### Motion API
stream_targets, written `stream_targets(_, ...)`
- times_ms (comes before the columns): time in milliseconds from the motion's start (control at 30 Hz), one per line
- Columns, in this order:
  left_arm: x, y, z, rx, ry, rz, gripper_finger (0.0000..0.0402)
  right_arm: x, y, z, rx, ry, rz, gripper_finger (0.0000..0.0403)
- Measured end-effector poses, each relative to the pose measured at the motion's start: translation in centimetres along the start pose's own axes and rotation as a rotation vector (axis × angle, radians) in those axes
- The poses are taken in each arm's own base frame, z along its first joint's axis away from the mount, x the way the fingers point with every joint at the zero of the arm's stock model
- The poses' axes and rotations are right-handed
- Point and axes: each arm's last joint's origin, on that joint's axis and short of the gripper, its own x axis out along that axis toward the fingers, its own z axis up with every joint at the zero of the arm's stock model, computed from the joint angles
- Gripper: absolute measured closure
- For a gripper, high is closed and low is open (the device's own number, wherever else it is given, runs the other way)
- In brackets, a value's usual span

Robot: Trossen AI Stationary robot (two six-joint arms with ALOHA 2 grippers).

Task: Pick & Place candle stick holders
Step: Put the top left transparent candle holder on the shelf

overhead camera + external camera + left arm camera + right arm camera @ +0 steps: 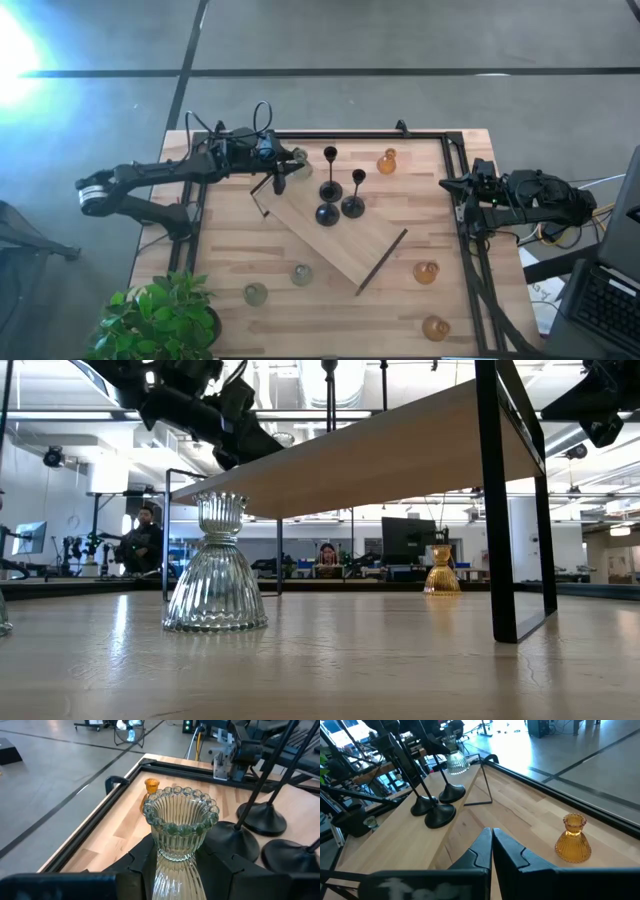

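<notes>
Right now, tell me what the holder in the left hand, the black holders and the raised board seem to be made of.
The pale green holder in the left hand looks like clear ribbed glass with a beaded rim; the table shows through it. The black holders look like matte metal, though painted plastic is possible: thin stems, dull round bases. The raised board looks like light wood with visible grain, on thin black legs.

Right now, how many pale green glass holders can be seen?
3. One green holder is held in the left pincer over the wooden board's far-left end. Two stand on the table's near-left part: one beside the board, another near the plant.
</notes>
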Motion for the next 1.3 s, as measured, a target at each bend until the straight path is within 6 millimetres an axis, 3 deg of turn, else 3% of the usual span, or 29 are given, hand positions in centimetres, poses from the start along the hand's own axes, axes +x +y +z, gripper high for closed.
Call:
stream_targets(400,1.2,0.3,-0.8,0.002,0.033,0.020,0.0278,0.0,0.0,0.0,0.000,0.000,0.000,0.0394)
stream_targets(1300,0.6,0.3,-1.4,-0.031,0.099,0.063,0.0278,0.0,0.0,0.0,0.000,0.000,0.000,0.0394)
